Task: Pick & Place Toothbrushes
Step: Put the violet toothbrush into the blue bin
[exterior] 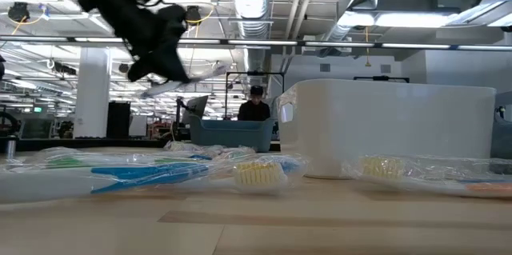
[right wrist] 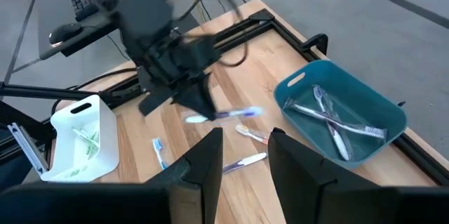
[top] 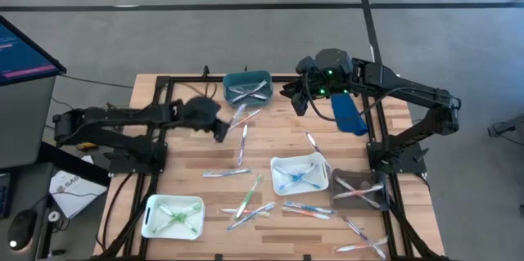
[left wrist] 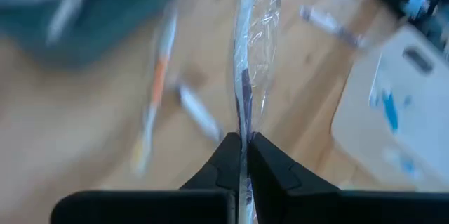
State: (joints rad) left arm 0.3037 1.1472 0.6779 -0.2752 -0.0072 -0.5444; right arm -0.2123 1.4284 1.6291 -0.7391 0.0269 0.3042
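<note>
At ten o'clock, the left gripper (top: 219,130) pinches a wrapped clear plastic toothbrush (left wrist: 249,55); each tray holds a few brushes, many loose; the right gripper (right wrist: 242,155) hovers half-open, empty.

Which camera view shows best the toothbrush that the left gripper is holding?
The left wrist view: the wrapped toothbrush stands clamped between the left gripper fingers, close up. The right wrist view shows it sideways, blurred, above the table. The low view shows a faint streak; the high view shows only a pale sliver.

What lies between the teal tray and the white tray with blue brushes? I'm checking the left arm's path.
In the high view, loose wrapped toothbrushes on bare wood lie between the teal tray and the white tray; the left gripper, beside that stretch, holds one.
</note>
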